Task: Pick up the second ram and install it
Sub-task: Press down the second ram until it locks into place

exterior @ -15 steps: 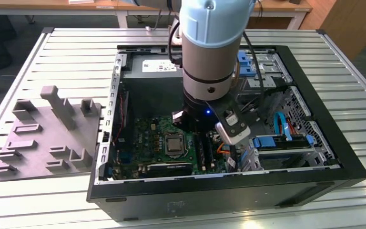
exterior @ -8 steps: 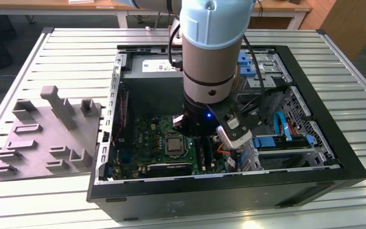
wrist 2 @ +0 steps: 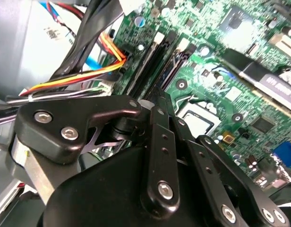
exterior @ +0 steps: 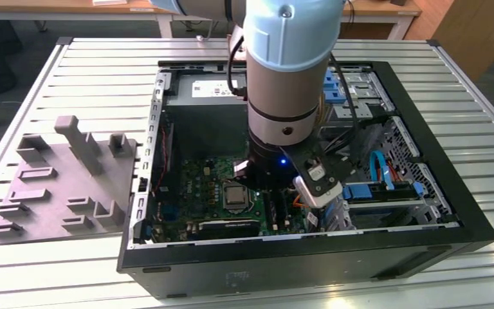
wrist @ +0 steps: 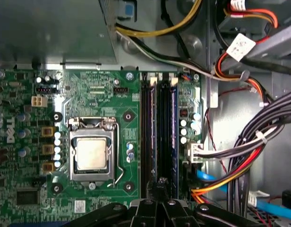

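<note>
First wrist view, left to right: CPU socket [wrist: 91, 151] at centre left on the motherboard [wrist: 96, 92]. Right of it, two blue-edged strips stand edge-on in the long black slots [wrist: 146, 127]. We take the left strip as the second ram [wrist: 161, 127]. Its long axis runs top to bottom of the frame, ending at the gripper [wrist: 162, 184], bottom centre. The gripper is closed, pinching nothing. Cable bundle [wrist: 249, 151] at right.
</note>
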`<state>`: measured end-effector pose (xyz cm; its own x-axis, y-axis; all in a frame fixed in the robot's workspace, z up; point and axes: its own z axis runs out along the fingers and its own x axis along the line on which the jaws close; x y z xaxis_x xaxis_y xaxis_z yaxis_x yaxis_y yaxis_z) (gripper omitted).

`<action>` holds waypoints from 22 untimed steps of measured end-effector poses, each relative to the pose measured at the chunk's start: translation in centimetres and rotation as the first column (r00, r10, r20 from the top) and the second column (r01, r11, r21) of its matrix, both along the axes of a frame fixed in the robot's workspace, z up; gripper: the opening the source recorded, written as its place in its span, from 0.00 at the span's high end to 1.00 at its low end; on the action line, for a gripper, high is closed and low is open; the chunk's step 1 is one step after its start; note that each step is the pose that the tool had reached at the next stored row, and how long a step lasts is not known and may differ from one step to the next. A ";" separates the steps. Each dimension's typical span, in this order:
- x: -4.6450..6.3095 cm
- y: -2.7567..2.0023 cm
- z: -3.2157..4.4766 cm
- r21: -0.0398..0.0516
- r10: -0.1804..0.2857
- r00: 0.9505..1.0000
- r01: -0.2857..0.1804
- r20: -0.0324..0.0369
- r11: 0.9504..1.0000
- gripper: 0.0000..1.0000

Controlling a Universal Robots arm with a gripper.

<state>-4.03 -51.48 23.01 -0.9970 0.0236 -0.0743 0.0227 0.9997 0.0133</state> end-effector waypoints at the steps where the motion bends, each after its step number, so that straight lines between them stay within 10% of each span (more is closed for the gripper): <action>1: 0.0 -0.14 -0.01 0.000 0.000 1.000 0.000 0.000 1.000 0.89; 12: 0.0 -1.35 -0.03 0.000 -0.002 1.000 0.002 0.000 1.000 0.89; 22: 0.0 -1.50 -0.44 0.000 -0.003 1.000 0.003 0.000 1.000 0.89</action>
<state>-3.98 -52.98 22.57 -0.9969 0.0267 -0.0745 0.0257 0.9996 0.0137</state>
